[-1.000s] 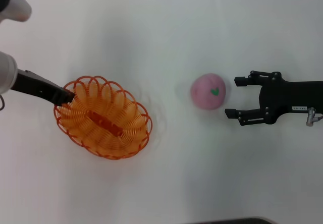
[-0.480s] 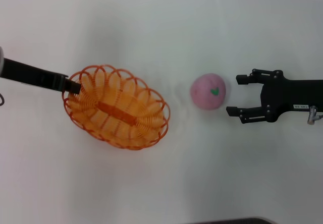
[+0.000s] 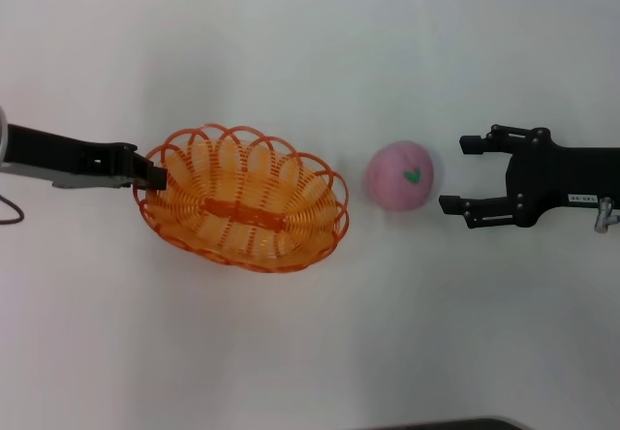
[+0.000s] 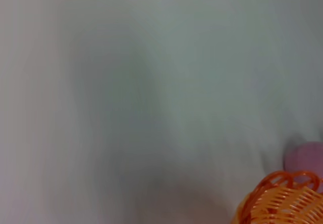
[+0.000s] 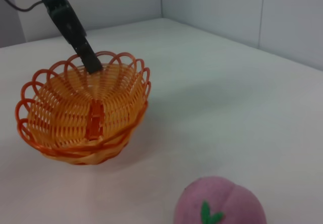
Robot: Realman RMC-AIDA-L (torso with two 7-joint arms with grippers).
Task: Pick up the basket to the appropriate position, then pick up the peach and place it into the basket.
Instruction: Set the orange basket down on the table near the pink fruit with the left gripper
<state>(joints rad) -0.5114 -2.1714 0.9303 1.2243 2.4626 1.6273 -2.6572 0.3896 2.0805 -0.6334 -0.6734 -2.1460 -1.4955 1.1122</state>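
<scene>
Oval orange basket (image 3: pixel 244 199) of looped strands, scalloped rim, solid orange bar along its centre; open side up, long axis slanting slightly across the white tabletop (image 3: pixel 310 353), nothing inside. Left end of rim gripped by the left pincer (image 3: pixel 153 174). Just beside its right end, apart from it, round pink peach (image 3: pixel 402 175) with small green leaf mark facing up, resting on the tabletop

The left pincer is holding the orange basket (image 3: pixel 242 198) up off the white table; just beside it, on the table, is the pink peach (image 3: pixel 403 175) (leaf mark showing).
</scene>
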